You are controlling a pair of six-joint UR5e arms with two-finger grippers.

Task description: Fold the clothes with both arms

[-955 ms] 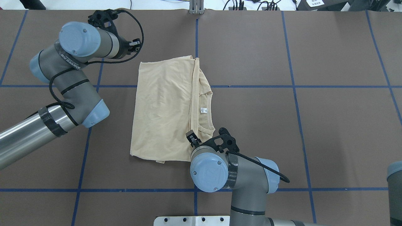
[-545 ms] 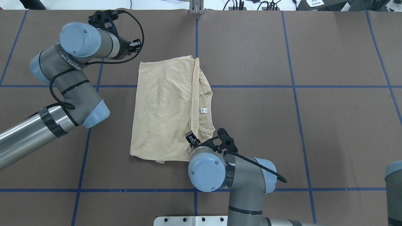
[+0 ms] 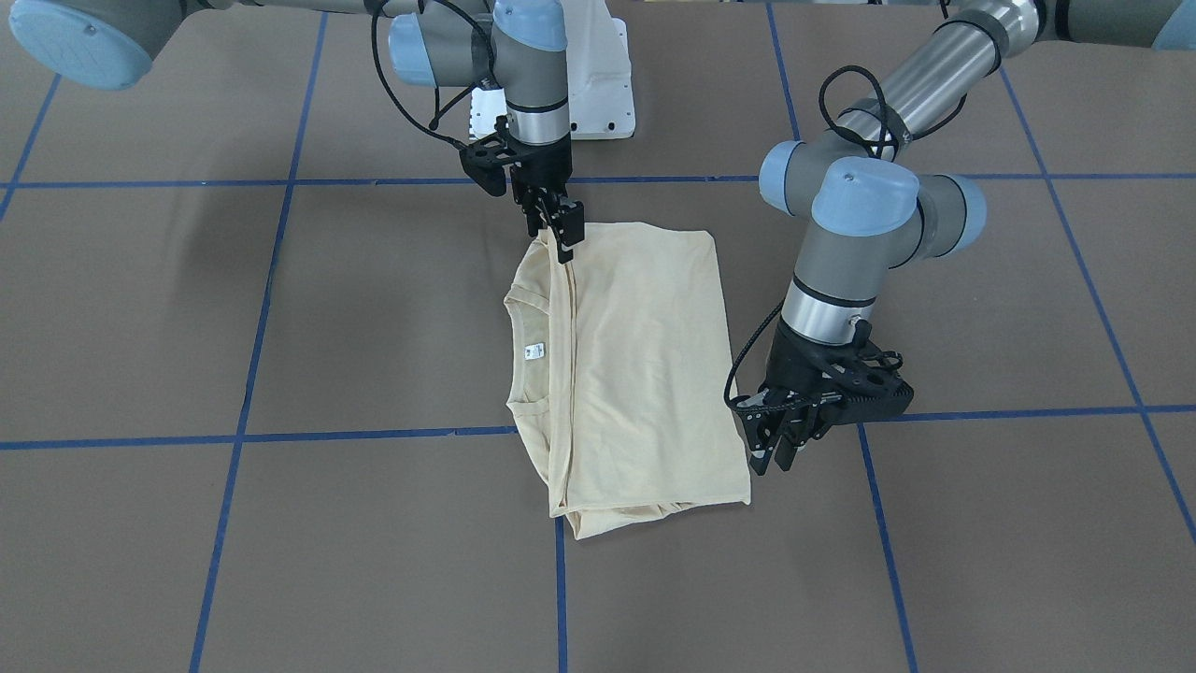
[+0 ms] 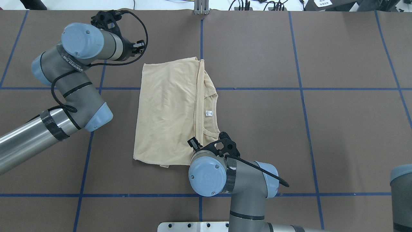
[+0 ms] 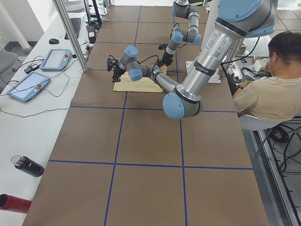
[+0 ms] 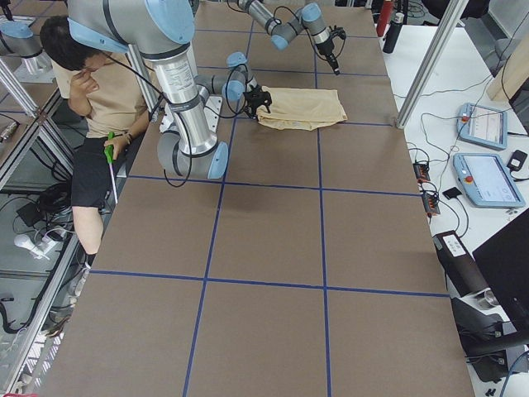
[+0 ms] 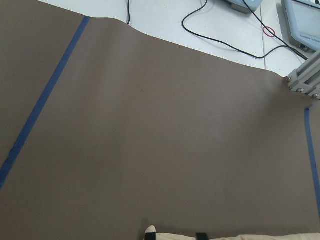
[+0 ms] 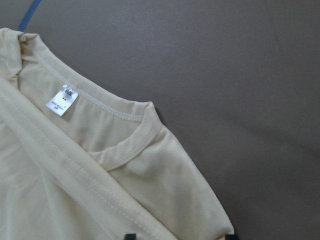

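Nearest the robot's white pedestal base (image 3: 598, 89), the right arm (image 4: 244, 187) bends down over the T-shirt's (image 3: 645, 365) closest corner, on the collar side. The right gripper (image 3: 563, 248) points straight down onto that shoulder fold. In its wrist view the two black fingertips (image 8: 130, 236) sit wide apart with beige cloth lying between them, so the jaws are spread and not clamped. The T-shirt lies flat on the brown table (image 3: 934, 561), folded into a tall rectangle. Its long folded edge runs beside the collar, and the small white neck label (image 3: 533, 351) faces up inside the neckline. At the T-shirt's far corner, on the side away from the collar, the left gripper (image 3: 774, 458) hangs just beside the cloth's edge, apart from it. Its wrist view shows the fingertips (image 7: 150, 231) with a narrow gap of beige cloth showing between them, holding nothing. The left arm (image 4: 74, 77) stretches in from that side of the T-shirt. Beyond the T-shirt, an aluminium post (image 4: 201, 6) stands at the table's far edge.
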